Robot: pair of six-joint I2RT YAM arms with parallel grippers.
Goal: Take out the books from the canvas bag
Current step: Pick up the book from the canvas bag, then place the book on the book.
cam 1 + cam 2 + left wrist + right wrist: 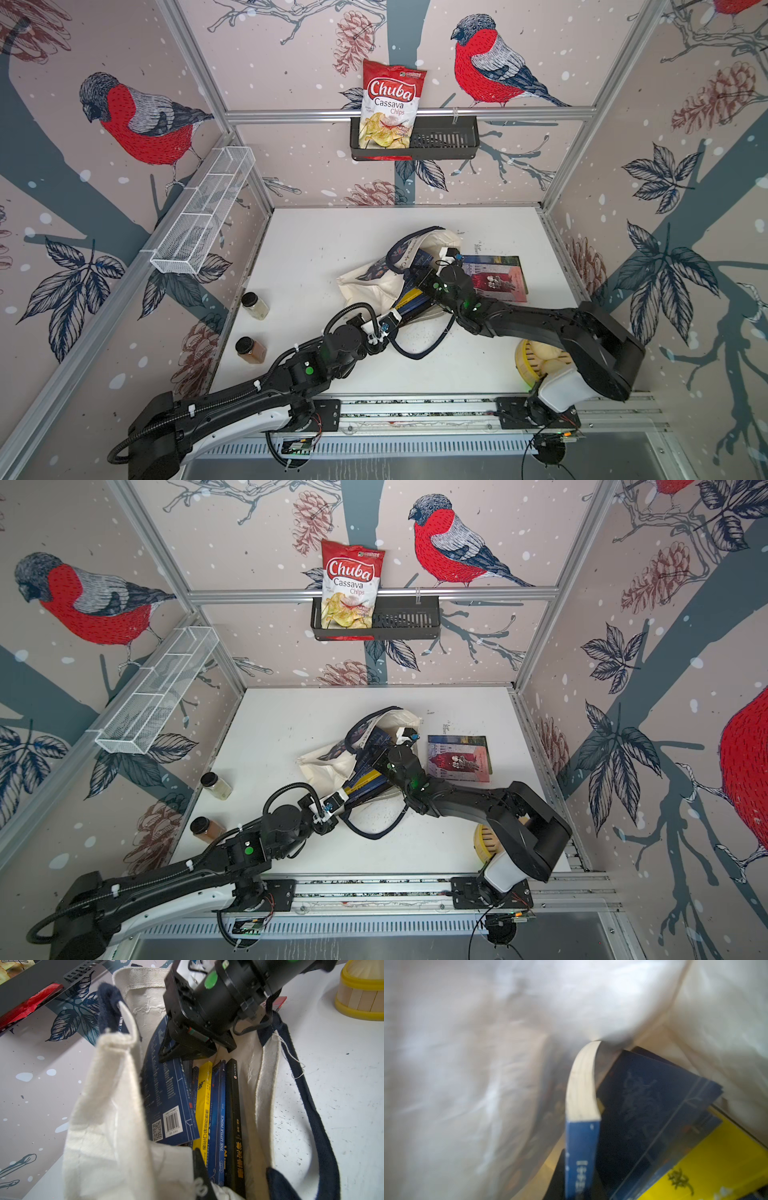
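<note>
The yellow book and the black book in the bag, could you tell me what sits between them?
A blue book, The Little Prince, seen in the left wrist view.

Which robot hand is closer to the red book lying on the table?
The right. The right gripper, inside the canvas bag gripping a blue book, is close to the red book; the left gripper pinches the bag's near rim, farther away.
</note>
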